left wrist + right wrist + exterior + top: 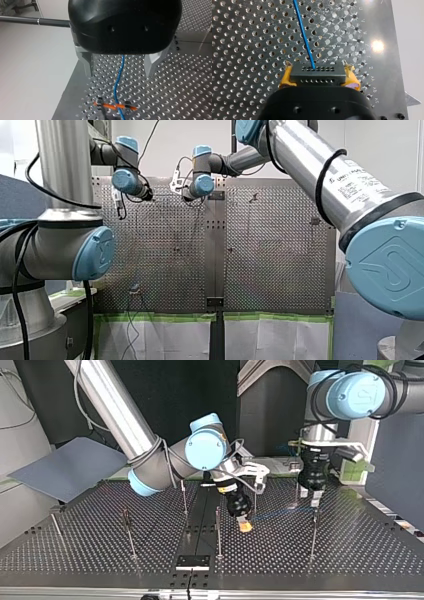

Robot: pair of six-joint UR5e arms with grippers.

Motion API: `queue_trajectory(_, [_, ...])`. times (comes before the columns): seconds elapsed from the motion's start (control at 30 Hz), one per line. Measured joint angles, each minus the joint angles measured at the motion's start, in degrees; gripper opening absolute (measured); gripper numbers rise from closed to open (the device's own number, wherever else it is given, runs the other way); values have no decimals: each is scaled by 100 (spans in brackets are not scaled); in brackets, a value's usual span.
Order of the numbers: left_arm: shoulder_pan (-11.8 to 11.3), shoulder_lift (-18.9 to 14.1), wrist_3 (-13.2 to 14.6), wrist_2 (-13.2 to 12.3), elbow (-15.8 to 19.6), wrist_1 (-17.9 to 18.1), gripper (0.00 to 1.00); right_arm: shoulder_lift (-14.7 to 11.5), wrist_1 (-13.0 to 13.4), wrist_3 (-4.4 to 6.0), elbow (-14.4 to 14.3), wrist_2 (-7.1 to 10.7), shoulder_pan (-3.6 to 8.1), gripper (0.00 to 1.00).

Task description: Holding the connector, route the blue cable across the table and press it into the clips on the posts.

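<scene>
In the right wrist view my right gripper (318,70) has its yellow pads (287,75) shut on the black connector (317,76). The blue cable (304,37) leaves the connector and runs ahead over the perforated plate. Seen from the top view, that gripper (244,523) hangs low near the table's middle, with the cable (272,512) trailing toward my left gripper (312,497). My left gripper (120,73) is open, its metal fingers (86,63) straddling the blue cable (119,75) without touching it. Beyond the fingers the cable crosses an orange clip (113,106).
Several thin posts stand on the table in the top view, among them post (218,530), post (128,532) and post (313,532). A black bracket (192,561) sits at the near edge. A grey sheet (70,467) lies off the table at that view's left.
</scene>
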State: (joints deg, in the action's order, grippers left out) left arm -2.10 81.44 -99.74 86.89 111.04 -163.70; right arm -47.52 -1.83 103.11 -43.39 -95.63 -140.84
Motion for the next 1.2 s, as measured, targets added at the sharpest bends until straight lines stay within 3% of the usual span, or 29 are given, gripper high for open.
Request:
queue_trajectory(0.6, [259, 453, 43, 19, -352, 219, 100, 1, 0, 0, 1, 0, 6, 0])
queue_trajectory(0.93, [466, 930, 149, 213, -812, 243, 100, 1, 0, -2, 37, 0, 15, 0])
queue_trajectory(1.2, [517, 1164, 193, 409, -899, 346, 100, 1, -6, -2, 73, 0, 23, 0])
